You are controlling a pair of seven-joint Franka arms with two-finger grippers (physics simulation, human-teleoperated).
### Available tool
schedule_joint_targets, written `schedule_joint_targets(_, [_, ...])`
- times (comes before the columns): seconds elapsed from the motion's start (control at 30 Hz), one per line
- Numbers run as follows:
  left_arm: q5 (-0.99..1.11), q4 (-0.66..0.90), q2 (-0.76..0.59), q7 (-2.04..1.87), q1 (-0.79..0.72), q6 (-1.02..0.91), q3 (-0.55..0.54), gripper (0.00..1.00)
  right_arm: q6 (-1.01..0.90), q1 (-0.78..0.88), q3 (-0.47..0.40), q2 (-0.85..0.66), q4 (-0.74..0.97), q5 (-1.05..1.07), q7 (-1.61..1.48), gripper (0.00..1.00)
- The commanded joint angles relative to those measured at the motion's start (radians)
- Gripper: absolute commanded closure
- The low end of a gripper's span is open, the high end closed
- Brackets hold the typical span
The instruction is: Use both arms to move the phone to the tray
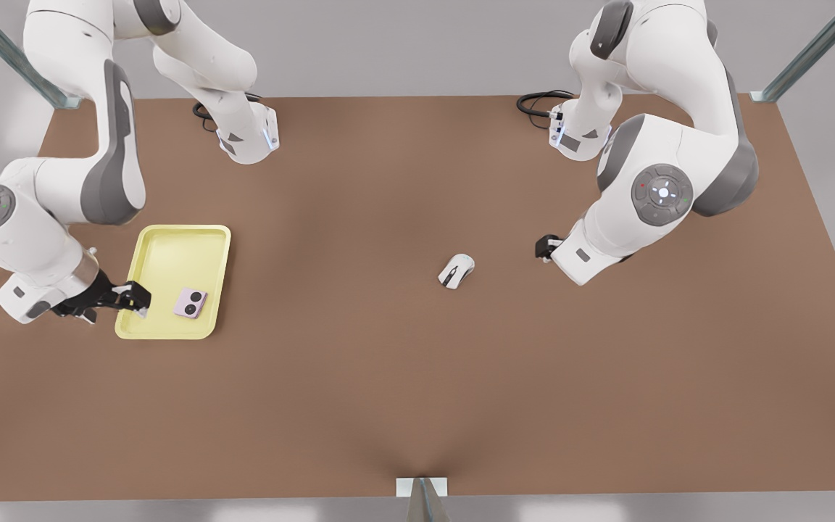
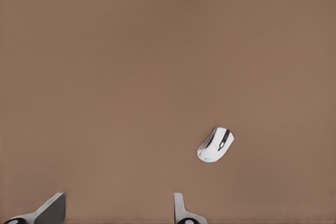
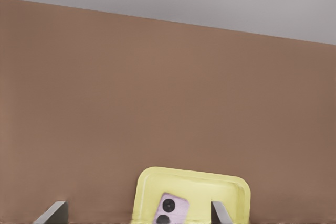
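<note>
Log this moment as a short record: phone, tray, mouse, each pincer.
phone: lying flat inside the tray, free of both pincers
tray: on the table at the front view's left
mouse: on the bare table, right of centre
right pincer: open, over the tray's edge beside the phone
left pincer: open, empty, near the mouse

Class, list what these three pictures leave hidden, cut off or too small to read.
1. Left pincer: in the front view, its own wrist hides the fingers.
2. Phone: in the right wrist view, the picture's edge cuts off its near end.
3. Right pincer: in the front view, it overlaps the tray rim; contact cannot be told.
4. Mouse: its markings are too small in the front view.
</note>
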Motion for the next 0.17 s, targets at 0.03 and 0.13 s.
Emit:
schedule_joint_targets(0.03, [0.001, 0.000, -0.001, 0.006, 0.000, -0.011, 0.000, 0.00, -0.232, 0.119, -0.125, -0.123, -0.152, 0.057, 0.034, 0.00])
schedule_joint_targets(0.13, [-0.001, 0.000, 0.000, 0.006, 0.000, -0.011, 0.000, 0.00, -0.243, 0.126, -0.126, -0.120, -0.118, 0.057, 0.031, 0.00])
